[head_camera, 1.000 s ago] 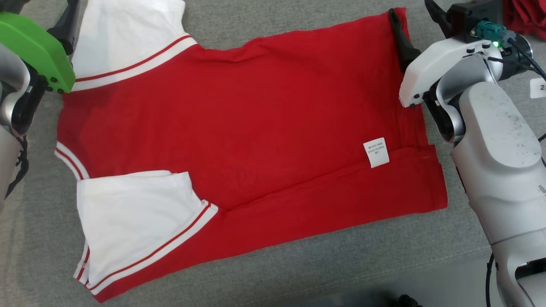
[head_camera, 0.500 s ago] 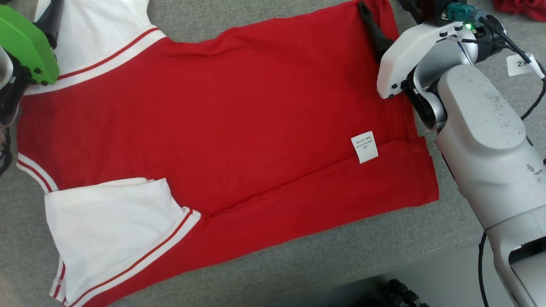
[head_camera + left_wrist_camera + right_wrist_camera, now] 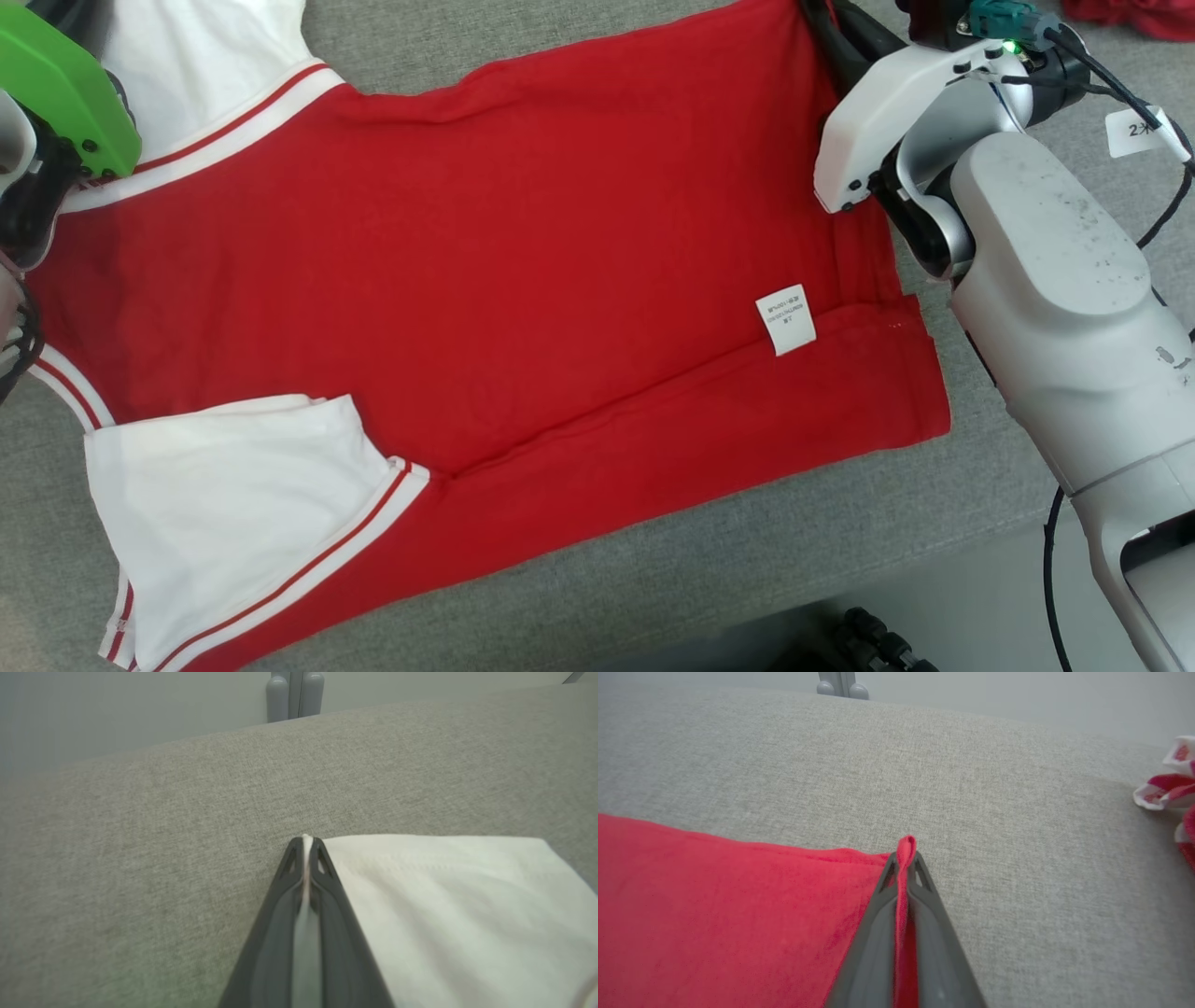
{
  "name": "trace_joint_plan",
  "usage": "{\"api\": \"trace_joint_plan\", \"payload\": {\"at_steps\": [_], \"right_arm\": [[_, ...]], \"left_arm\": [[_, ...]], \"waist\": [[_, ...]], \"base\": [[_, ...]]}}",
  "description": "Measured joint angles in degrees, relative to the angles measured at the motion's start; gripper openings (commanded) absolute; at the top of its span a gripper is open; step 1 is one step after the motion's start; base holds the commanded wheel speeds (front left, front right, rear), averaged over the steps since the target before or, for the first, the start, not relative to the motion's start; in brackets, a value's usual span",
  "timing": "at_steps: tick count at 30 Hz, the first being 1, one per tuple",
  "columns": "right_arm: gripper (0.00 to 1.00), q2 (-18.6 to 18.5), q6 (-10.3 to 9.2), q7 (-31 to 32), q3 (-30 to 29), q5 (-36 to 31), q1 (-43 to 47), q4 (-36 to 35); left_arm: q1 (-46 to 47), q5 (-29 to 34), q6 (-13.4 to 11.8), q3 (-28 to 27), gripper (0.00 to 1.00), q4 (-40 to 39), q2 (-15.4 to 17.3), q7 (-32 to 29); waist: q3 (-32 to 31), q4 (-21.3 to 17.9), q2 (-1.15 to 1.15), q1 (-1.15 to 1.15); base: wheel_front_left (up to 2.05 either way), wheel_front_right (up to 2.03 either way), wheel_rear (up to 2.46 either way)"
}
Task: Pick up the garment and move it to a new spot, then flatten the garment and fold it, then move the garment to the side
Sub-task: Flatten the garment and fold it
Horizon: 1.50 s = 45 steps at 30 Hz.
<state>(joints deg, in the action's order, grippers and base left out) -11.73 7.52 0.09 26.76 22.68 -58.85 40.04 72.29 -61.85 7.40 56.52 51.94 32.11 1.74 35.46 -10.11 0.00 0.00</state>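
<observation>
Two pinches, one at each far corner, and that's the story right now: your left gripper has its jaws clamped flat on the edge of the white far sleeve, and your right gripper has its jaws shut on a little fold of the red hem. The garment lies spread on the grey cushion, collar end to your left, hem to your right. The near sleeve is laid inward, and a near strip looks already turned over the body. Holding both far corners reads to me as the set-up for a fold, with the far edge lifted level and carried toward you so the cloth doesn't skew. The head view gives you the whole layout, including the white label near the hem, but its top edge cuts off the fingertips. The wrist views supply exactly that, cloth sandwiched right at the tips. The right wrist view adds a red-and-white bundle lying apart at its right edge.
</observation>
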Motion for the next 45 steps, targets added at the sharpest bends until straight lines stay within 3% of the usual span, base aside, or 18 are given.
{"api": "trace_joint_plan", "payload": {"at_steps": [9, 20, 25, 33, 45], "right_arm": [[0.00, -1.58, 0.00, -6.42, -0.48, 0.32, 0.80, 1.62], [0.00, -6.01, 0.00, -11.96, -2.15, 0.86, 7.71, 3.58], [0.00, -7.01, 0.00, -13.57, -3.43, 0.74, 10.48, 2.94], [0.00, -7.46, 0.00, -14.81, -5.36, 0.64, 15.67, 1.82], [0.00, -7.89, 0.00, -15.14, -11.60, 0.21, 25.60, -3.80]], "left_arm": [[0.85, -3.69, 0.01, 0.35, 0.00, -2.71, -0.45, 8.36], [-7.16, -5.30, 0.00, -0.26, 0.00, -16.34, 1.23, 13.05], [-14.43, -1.53, -0.04, -6.42, 0.00, -25.13, 1.68, 13.30], [-30.36, 6.57, -4.13, -14.99, 0.00, -37.38, 0.53, 13.30], [-50.30, 12.69, -6.09, -25.42, 0.00, -45.65, -4.41, 13.38]], "waist": [[-2.09, 2.18, 0.00, 0.00], [-7.46, 6.46, 0.00, 0.00], [-9.74, 8.30, 0.00, 0.00], [-13.18, 10.19, 0.00, 0.00], [-17.69, 11.59, 0.00, 0.00]], "base": [[0.00, 0.00, 0.00], [0.00, 0.00, 0.00], [0.00, 0.00, 0.00], [0.00, 0.00, 0.00], [0.00, 0.00, 0.00]]}}
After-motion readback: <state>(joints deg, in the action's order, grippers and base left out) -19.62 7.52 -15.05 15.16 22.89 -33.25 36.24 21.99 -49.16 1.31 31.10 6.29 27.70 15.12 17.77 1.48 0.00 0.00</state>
